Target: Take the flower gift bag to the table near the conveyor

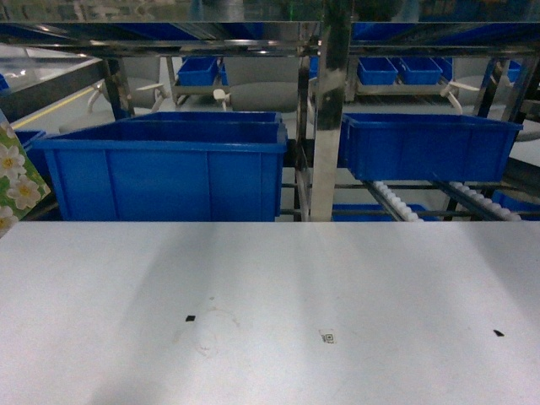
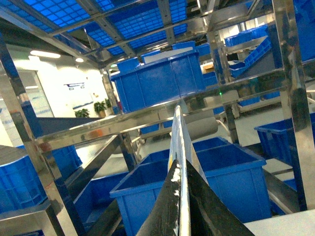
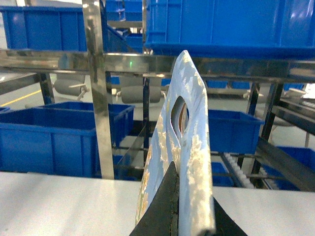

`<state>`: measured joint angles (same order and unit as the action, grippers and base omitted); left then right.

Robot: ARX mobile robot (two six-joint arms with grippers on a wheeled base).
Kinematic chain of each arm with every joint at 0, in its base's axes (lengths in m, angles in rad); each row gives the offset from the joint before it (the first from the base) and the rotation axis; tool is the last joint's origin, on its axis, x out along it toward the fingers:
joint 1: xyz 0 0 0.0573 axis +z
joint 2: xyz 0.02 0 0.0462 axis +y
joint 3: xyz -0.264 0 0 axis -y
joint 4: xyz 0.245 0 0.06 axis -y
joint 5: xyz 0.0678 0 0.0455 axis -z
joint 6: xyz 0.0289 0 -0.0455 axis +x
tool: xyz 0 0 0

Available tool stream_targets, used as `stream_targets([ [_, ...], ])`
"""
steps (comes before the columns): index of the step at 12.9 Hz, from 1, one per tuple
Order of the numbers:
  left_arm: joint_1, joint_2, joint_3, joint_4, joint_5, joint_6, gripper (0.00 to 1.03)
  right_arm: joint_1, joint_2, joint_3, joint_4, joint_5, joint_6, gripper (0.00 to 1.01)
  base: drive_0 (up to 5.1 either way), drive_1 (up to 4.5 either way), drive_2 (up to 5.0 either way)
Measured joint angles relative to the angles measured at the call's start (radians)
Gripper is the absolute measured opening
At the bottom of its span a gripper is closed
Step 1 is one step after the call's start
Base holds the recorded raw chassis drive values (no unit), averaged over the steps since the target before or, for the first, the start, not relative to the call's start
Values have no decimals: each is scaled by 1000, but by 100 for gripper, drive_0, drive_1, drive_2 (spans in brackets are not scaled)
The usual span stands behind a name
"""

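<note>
Steel racking (image 1: 316, 118) fills the far half of the head view, its shiny uprights and cross rails rising behind the white bench (image 1: 270, 321). Sloped tracks of small white rollers (image 1: 396, 201) run down toward the bench on the right side of the rack. Two big blue bins sit on it at bench level: the left bin (image 1: 164, 169) wide and near, the right bin (image 1: 426, 143) a little further back. Smaller blue bins (image 1: 401, 69) stand on the shelf behind.

The bench top is matte white and bears a few tiny dark specks (image 1: 190, 319).

At the far left edge of the head view, a sliver of the green flower gift bag (image 1: 15, 181) shows, with white blossoms printed on it, just beside the left bin.

In the left wrist view, the left gripper (image 2: 181, 206) has its dark jaws pressed together on a thin bag edge (image 2: 179, 142), seen end-on, with the rack beyond it.

In the right wrist view, the right gripper (image 3: 177, 209) likewise has its jaws closed, pinching a pale blue patterned bag (image 3: 184, 123) with a cut-out handle, held upright above the bench.
</note>
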<state>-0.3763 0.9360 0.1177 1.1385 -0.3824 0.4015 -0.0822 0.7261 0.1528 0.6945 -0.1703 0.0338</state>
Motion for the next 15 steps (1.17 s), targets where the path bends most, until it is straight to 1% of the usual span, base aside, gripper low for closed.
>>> stream_targets([
  [2, 0, 0, 0, 0, 0, 0, 2, -18, 102, -15, 92, -19, -1, 2, 0, 0, 0],
  [3, 0, 0, 0, 0, 0, 0, 2, -44, 256, -13, 216, -48, -1, 2, 0, 0, 0],
  [5, 0, 0, 0, 0, 0, 0, 2, -56, 520, 32, 416, -93, -8, 2, 0, 0, 0],
  [7, 0, 0, 0, 0, 0, 0, 2, -55, 757, 107, 540, -126, -22, 2, 0, 0, 0],
  [9, 0, 0, 0, 0, 0, 0, 2, -47, 895, 152, 587, -132, -35, 2, 0, 0, 0],
  [12, 0, 0, 0, 0, 0, 0, 2, -14, 1038, 200, 586, -148, -39, 2, 0, 0, 0],
  [14, 0, 0, 0, 0, 0, 0, 2, 13, 1093, 208, 584, -140, -51, 2, 0, 0, 0],
  [15, 0, 0, 0, 0, 0, 0, 2, 31, 1117, 223, 582, -122, -58, 2, 0, 0, 0],
])
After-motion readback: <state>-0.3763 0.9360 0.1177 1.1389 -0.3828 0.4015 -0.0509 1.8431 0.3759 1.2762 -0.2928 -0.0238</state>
